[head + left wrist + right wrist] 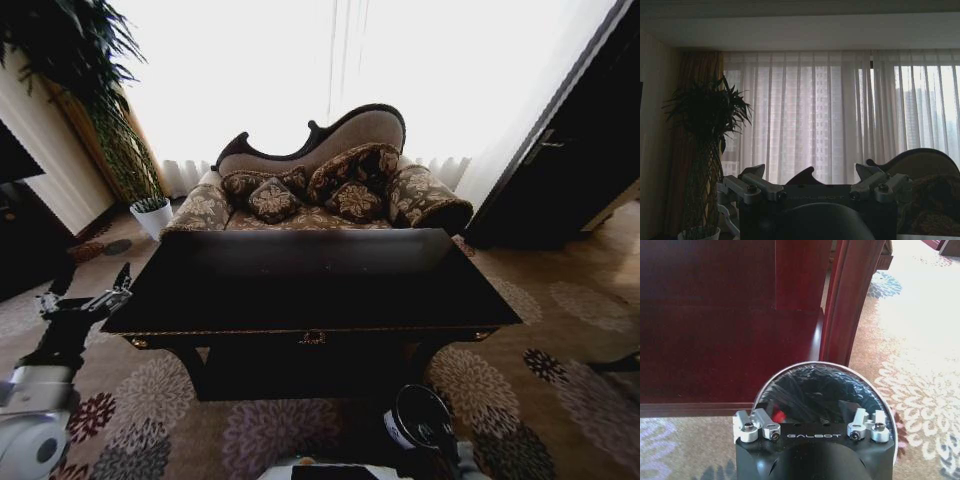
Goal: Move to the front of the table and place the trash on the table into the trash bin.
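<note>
The black glossy table (310,285) stands right in front of me, its gold ornament (313,338) mid-front; its top looks bare and the trash is out of view. The trash bin (403,402) sits on the carpet by the table's front right leg (845,300). My right gripper (812,416) hangs open just over the trash bin (790,371), whose black liner holds a small red patch (780,415). My left gripper (88,292) is open, held off the table's left end, also seen as left gripper (810,172) facing the curtains.
A patterned sofa (320,190) with cushions stands close behind the table. A white plant pot (152,215) and tall plant (707,120) are at the back left. A dark door stands at the right. Flowered carpet (560,340) lies open on both sides.
</note>
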Controlling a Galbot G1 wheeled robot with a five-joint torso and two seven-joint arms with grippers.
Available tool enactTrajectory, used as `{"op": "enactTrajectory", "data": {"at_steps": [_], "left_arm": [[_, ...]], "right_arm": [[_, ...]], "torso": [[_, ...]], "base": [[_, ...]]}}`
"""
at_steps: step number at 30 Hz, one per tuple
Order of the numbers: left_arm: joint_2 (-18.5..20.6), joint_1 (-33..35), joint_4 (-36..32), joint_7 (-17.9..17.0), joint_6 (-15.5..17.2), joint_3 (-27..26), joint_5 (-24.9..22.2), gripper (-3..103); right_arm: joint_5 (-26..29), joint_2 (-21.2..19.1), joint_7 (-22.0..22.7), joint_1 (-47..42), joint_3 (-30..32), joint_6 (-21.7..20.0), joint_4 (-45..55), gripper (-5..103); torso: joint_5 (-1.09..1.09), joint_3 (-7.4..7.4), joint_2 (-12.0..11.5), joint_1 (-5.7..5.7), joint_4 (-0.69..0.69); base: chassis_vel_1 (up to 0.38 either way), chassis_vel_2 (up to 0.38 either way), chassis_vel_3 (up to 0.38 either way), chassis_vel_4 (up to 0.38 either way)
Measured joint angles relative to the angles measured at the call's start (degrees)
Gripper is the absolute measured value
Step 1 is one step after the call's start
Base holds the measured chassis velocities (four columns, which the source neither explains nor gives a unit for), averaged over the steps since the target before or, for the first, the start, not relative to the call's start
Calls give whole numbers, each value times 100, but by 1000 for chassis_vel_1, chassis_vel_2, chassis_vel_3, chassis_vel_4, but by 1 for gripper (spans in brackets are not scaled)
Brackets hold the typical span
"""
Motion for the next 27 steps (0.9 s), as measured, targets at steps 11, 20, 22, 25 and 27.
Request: {"op": "enactTrajectory", "data": {"at_steps": [11, 20, 22, 25, 27], "left_arm": [[-92, -329, 261, -10, -2, 526, 86, 100], [-91, -597, 456, -15, -31, 864, 118, 100], [-110, -620, 492, -15, -51, 867, 119, 100], [-125, -687, 575, -23, -67, 906, 120, 100], [-128, -744, 643, -22, -72, 963, 123, 100]], "right_arm": [[-503, 498, -180, -1057, 589, 36, 1566, 100], [-415, 1150, -104, -2447, 932, -140, 3594, 100], [-410, 1217, -48, -2657, 964, -143, 3975, 100], [-391, 1299, 2, -2999, 1044, -144, 4527, 100], [-366, 1349, 58, -3256, 1099, -132, 4945, 100]], "torso": [[-1, 0, 0, 0, 1], [-1, 0, 0, 0, -3], [-1, 0, 0, 0, -1], [-1, 0, 0, 0, 2], [-1, 0, 0, 0, 0]], "base": [[0, 0, 0, 0], [0, 0, 0, 0], [0, 0, 0, 0], [0, 0, 0, 0], [0, 0, 0, 0]]}}
